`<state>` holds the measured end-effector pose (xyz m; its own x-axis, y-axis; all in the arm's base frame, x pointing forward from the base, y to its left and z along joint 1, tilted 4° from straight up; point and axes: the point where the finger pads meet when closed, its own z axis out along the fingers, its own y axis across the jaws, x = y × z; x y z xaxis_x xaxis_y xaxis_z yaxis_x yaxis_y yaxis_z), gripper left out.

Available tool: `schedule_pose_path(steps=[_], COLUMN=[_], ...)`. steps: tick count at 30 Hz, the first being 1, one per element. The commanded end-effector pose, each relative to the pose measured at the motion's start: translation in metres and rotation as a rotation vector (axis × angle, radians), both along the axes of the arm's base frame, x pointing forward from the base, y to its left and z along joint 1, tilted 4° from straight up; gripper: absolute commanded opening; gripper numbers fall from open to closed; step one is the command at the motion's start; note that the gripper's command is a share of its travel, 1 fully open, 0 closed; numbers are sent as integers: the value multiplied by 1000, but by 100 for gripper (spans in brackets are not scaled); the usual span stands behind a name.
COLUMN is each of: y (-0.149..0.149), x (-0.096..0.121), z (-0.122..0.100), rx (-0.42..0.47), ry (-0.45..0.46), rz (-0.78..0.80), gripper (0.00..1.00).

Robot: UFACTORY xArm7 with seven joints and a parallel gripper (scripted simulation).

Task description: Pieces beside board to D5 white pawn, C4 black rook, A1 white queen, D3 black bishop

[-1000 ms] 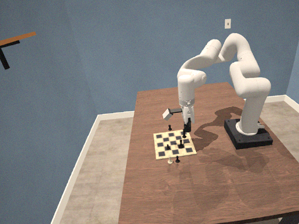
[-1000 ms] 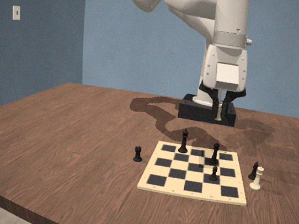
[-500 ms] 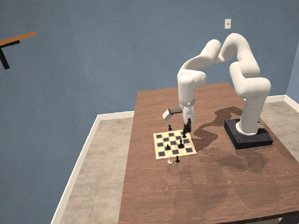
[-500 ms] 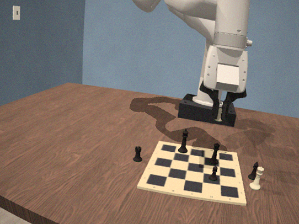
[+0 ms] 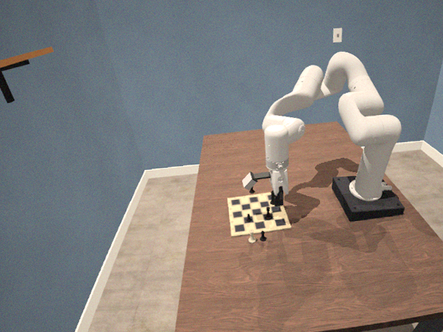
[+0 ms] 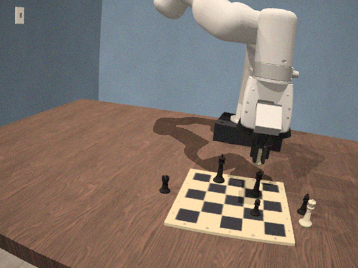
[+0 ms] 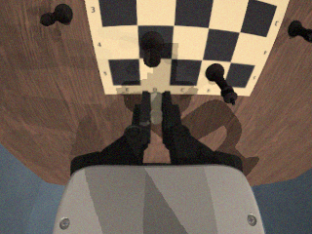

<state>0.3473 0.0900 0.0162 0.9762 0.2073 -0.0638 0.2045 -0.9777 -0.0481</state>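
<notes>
Gripper [image 5: 277, 203] [image 6: 258, 162] [image 7: 156, 102] fingers were closed on the white pawn [image 6: 259, 158] [image 7: 156, 104], which hung upright with its base just below the fingertips, over the far side of the chessboard [image 5: 232, 225] [image 6: 227, 235] [image 7: 99, 60], near the D column. With the scene taken from the exterior view, the black rook [image 5: 251, 190] [image 6: 165, 185] [image 7: 297, 29] stood on the wooden table [image 5: 319, 290] [image 6: 76, 200] [image 7: 44, 117] left of the board. To its right stood the black bishop [image 5: 263, 236] [image 6: 304, 205] [image 7: 62, 14] and, a little nearer, the white queen [image 5: 251, 238] [image 6: 307, 215]; both were upright on the table. D5, C4, A1 and D3 held none of the four pieces. On the board, a tall black king [image 6: 219, 172] [image 7: 215, 73] stood upright on B5 at the far edge, a black queen [image 5: 267, 214] [image 6: 257, 186] [image 7: 152, 43] on D4, and a black pawn [image 5: 249, 218] [image 6: 256, 208] on D2, nearer. Whether the fingers cleared the board's far edge sideways was hard to tell.
</notes>
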Motion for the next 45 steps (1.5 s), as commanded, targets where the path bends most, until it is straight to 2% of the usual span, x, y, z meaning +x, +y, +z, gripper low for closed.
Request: schedule_pose_path(steps=[1, 9, 45], y=[1, 2, 2], x=[1, -1, -1], z=[-19, -44, -48], rx=[0, 0, 0], ry=[-4, -4, -4], rz=[0, 0, 0], gripper=[0, 0, 0])
